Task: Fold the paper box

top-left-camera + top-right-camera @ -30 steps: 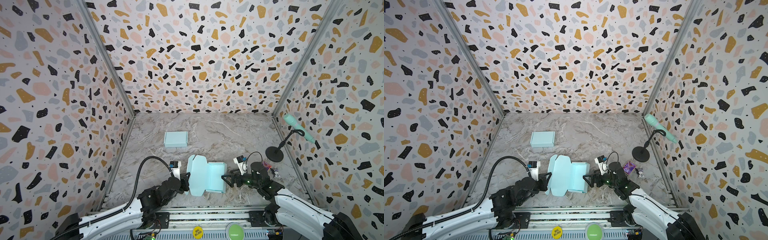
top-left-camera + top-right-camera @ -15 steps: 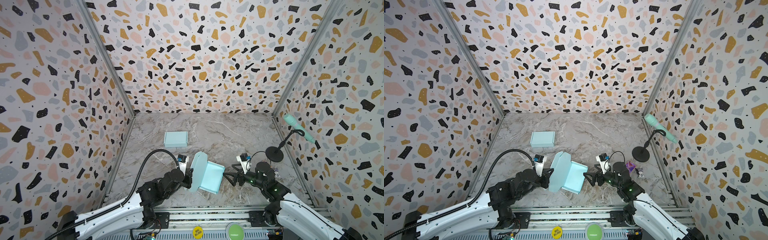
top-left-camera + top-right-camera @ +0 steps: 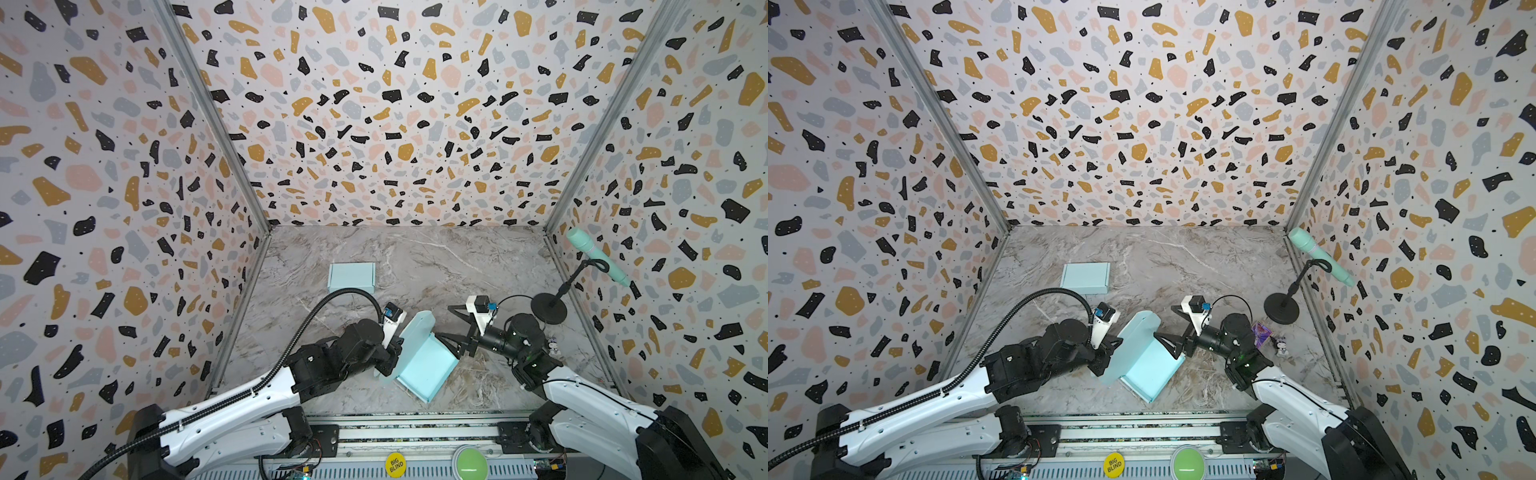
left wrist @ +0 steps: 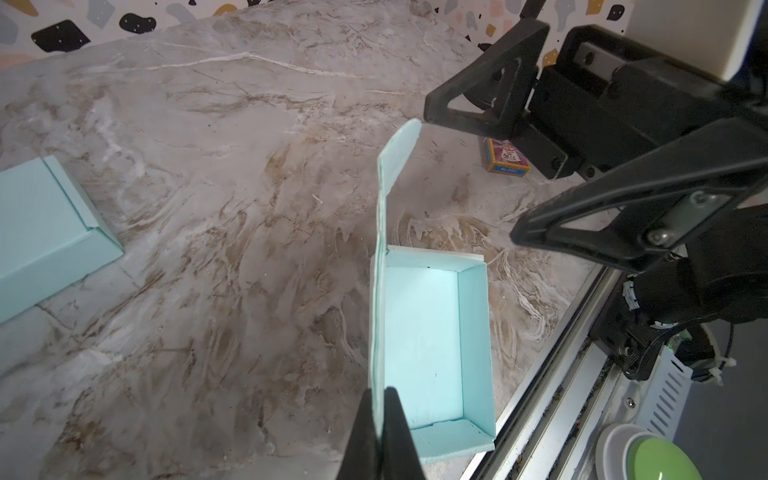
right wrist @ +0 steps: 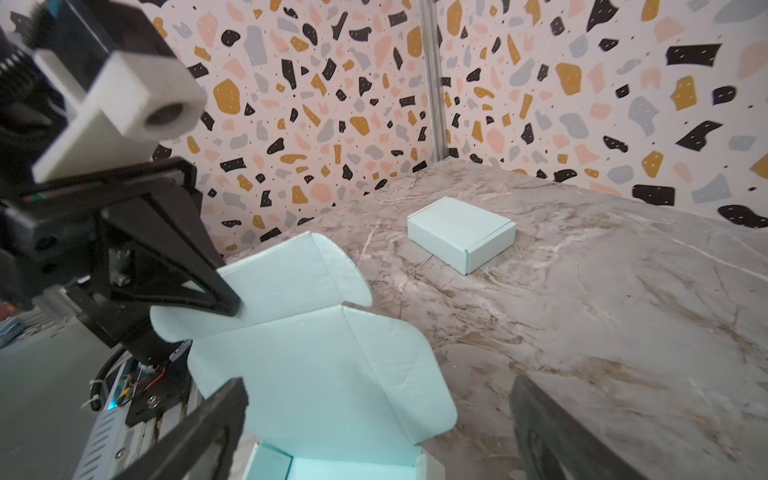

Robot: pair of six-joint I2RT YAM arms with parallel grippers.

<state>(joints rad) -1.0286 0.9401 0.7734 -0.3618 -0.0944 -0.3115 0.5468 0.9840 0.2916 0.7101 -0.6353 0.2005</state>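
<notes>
The light teal paper box sits near the table's front edge as an open tray, turned at an angle, with its lid standing up. My left gripper is shut on the lid's side edge. Just right of the tray my right gripper is open. Its fingers hover above the tray's far end without touching. The lid's flaps are still unfolded.
A second teal box, closed, lies further back on the left. A microphone stand stands by the right wall, with a small card pack and a tiny figurine near it. A green button sits on the front rail.
My left gripper has raised the lid from lying flat to upright and swung the box round at an angle. The right gripper, still open, has moved in over the tray.
</notes>
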